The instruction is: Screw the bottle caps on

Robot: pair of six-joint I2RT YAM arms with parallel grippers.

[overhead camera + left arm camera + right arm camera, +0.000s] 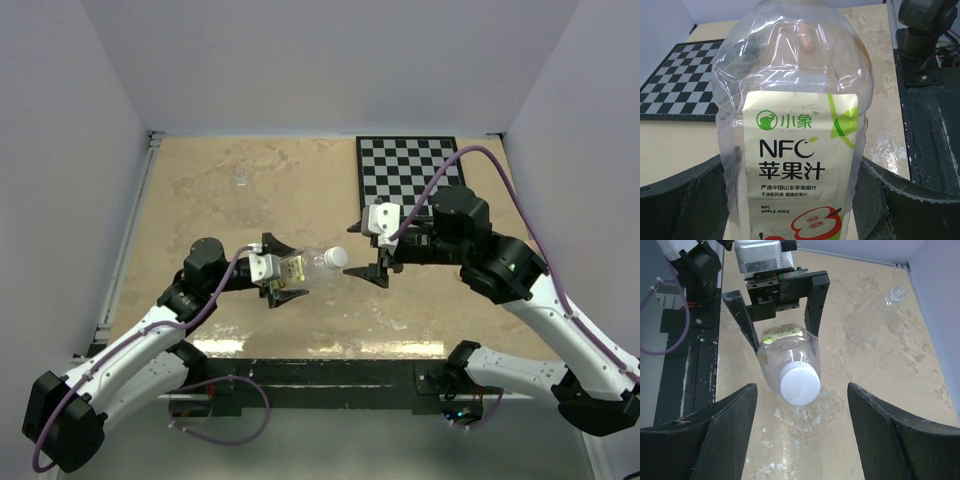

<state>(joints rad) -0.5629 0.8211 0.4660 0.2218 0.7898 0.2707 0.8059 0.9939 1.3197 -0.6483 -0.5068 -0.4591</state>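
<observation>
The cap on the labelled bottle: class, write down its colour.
The cap on the labelled bottle is white; the right wrist view shows it best.

The desk (200, 190) has a tan, mottled top, worn paler in patches. A black-and-white checkerboard (400, 165) lies flat in its far right corner, its sides square with the desk's edges. Along the left edge runs what looks like a thin metal rail (127, 235), though the view is too coarse to be sure. A dark strip (330, 372) lines the near edge. Plain pale walls (330, 60) close in the left, far and right sides.
</observation>
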